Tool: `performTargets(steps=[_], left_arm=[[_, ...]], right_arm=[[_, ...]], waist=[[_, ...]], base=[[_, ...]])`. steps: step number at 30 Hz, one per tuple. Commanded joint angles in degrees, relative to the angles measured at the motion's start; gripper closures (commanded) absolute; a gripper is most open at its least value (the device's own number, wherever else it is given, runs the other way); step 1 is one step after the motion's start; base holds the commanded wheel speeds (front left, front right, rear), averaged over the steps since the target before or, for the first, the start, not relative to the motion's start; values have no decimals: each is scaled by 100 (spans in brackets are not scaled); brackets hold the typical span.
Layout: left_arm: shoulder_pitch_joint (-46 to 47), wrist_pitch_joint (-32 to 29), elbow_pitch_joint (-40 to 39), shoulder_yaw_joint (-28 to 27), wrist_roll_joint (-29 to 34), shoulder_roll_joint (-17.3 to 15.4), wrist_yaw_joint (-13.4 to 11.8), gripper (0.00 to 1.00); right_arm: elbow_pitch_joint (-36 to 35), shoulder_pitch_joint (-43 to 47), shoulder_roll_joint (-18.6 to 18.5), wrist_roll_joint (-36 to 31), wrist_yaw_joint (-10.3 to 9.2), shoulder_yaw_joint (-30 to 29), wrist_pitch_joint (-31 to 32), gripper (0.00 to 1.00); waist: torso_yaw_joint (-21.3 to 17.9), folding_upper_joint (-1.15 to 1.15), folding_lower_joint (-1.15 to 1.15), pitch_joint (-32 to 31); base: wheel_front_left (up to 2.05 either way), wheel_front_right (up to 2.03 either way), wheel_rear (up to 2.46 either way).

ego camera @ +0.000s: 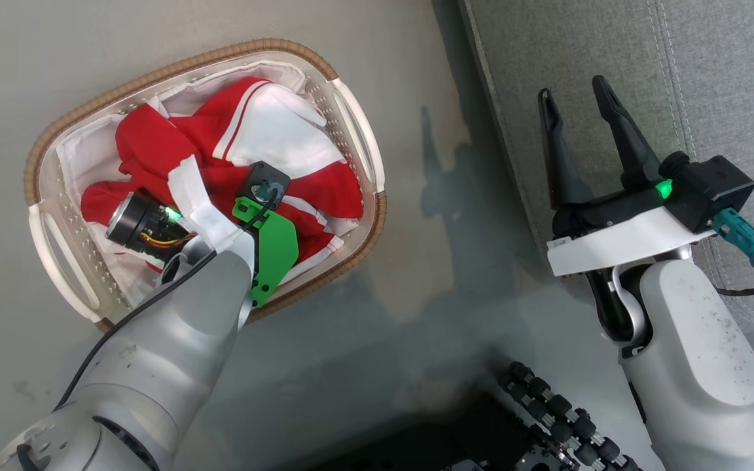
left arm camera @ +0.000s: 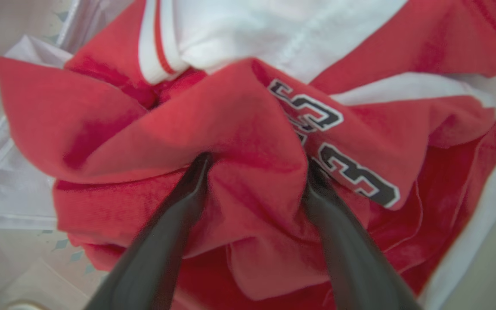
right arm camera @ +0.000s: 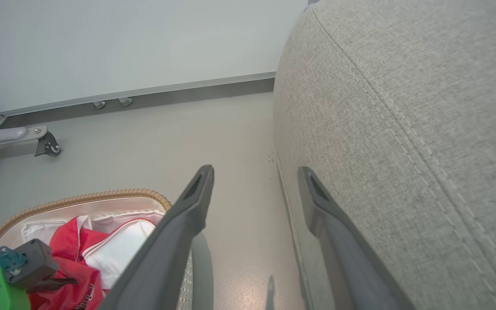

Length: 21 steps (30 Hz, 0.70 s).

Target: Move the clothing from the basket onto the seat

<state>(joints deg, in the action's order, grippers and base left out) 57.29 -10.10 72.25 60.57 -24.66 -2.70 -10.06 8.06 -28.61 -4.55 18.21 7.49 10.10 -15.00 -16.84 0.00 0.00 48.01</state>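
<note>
Jersey (ego camera: pixel 220 131) sits bunched in the basket (ego camera: pixel 174 69), none of it on the seat (ego camera: pixel 612 39) yet. The left gripper (left arm camera: pixel 256 168) is down in the pile with jaws wide, a red fold humped between the two fingers, so it looks staged for a pinch rather than gripping. The right gripper (ego camera: pixel 573 90) hangs wide and empty, seat edge just outside one jaw, probably parked clear of the pick. The left wrist view gives the fold between the jaws and the number print (left arm camera: pixel 351 176) just outside one finger, both hidden under the wrist in the head view, which gives the basket-to-seat layout instead.
</note>
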Motion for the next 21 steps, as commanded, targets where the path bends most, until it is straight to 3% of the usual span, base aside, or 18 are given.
performTargets(steps=[1,14,15,16,17,21], left_arm=[[101,-17,38,12,-1,-66,-45,0],[442,3,149,65,-49,-242,-39,0],[450,2,151,66,-64,-242,-37,7],[454,10,155,61,-76,-243,-37,57],[451,24,158,63,-84,-243,-39,100],[329,179,161,47,-149,-246,31,100]], right_arm=[[-8,-22,2,28,0,-1,-27,0],[-79,-178,-21,81,0,10,-27,0],[-76,-188,-23,85,0,6,-27,0],[-64,-199,-24,90,0,6,-27,0],[-55,-206,-21,89,0,7,-27,0],[18,-214,0,97,0,27,-27,0]], waist=[[-15,0,0,34],[-102,0,0,430],[-100,0,0,443],[-100,0,0,455],[-100,0,0,459],[-94,0,0,397]], base=[[0,0,0],[0,0,0],[0,0,0],[0,0,0],[0,0,0],[0,0,0]])
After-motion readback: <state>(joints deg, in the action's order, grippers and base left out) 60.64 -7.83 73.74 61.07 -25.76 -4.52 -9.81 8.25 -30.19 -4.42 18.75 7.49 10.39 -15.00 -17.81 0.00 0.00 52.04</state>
